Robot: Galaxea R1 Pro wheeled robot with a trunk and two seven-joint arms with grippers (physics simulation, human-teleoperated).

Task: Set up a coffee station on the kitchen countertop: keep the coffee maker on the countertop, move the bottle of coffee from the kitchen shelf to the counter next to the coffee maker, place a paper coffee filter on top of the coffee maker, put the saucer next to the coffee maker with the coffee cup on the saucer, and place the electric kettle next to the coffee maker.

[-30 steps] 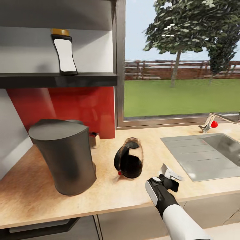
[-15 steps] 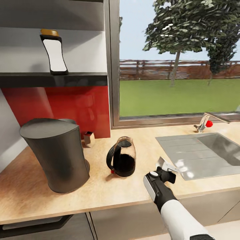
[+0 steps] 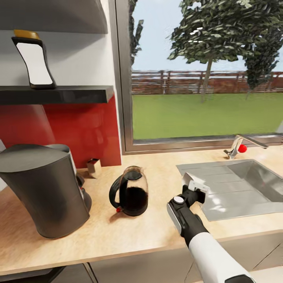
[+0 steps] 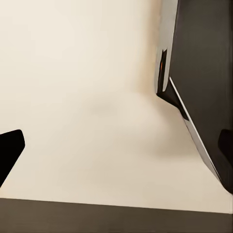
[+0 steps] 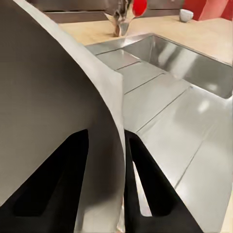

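Clearly the right gripper (image 3: 193,185) is pinching the paper filter (image 3: 191,180), a pale sheet pressed between its fingers, at the countertop's (image 3: 118,232) front edge beside the sink (image 3: 236,184). The coffee maker (image 3: 41,188) stands well off toward the worktop's left end, beyond the kettle (image 3: 129,196), so the filter must travel leftward past the kettle.

Right arm (image 3: 214,255) seen with a smooth white forearm shell, narrowing into a matte black wrist sleeve, grey-white side plate with a round silver cap, black right end effector (image 3: 195,188) with dark tapered fingers (image 5: 155,187), black fingertips (image 4: 9,148) glimpsed at the left wrist.
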